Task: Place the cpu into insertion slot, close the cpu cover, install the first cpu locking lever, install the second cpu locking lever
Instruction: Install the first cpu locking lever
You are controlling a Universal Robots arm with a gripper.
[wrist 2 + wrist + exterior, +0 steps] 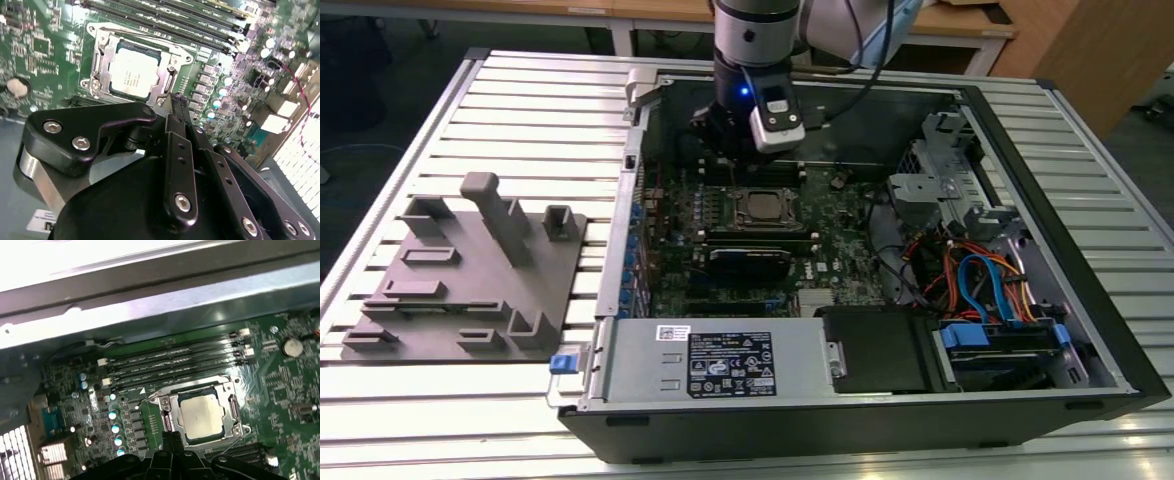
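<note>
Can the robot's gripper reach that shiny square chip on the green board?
Probably yes. The gripper hangs just beside the cpu, with nothing between them. The cpu cover frames the chip's edges, but its silver top shows through the cut-out.

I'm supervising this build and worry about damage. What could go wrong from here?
The end effector hangs close beside the edge of the cpu cover; a slip could scrape the cpu or bend the cover. The capacitors near it could also get knocked.
</note>
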